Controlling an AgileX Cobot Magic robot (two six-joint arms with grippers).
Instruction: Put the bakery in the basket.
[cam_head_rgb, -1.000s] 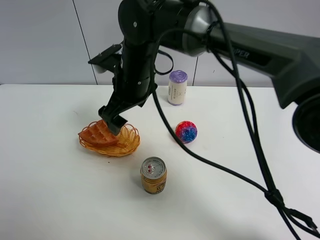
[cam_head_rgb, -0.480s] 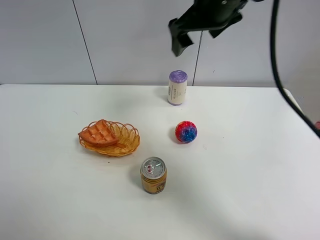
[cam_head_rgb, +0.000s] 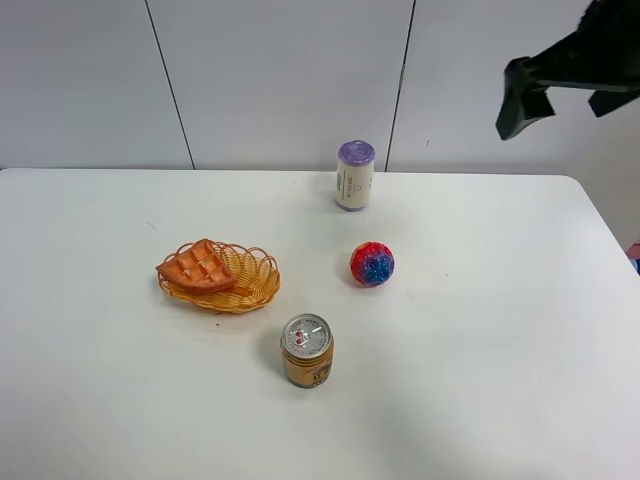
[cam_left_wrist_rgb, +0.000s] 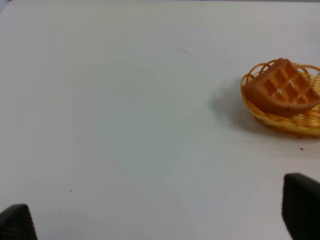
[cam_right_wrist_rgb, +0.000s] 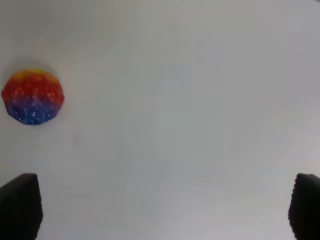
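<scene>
Waffle wedge (cam_left_wrist_rgb: 282, 89) lying in wicker basket (cam_left_wrist_rgb: 287, 122), grid face up, overhanging looped rim. Basket on white table (cam_left_wrist_rgb: 125, 115), cut by frame edge. Left gripper (cam_left_wrist_rgb: 160, 220) fingertips spread wide, nothing between.

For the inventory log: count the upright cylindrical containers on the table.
2. The gold drink can with a silver top stands nearest the camera; the white cylinder with a purple lid stands at the far edge. None looks hidden.

Orange-brown gridded bakery (cam_head_rgb: 198, 267), yellow-orange woven basket (cam_head_rgb: 245, 288), red-and-blue speckled ball (cam_head_rgb: 372, 264).
</scene>
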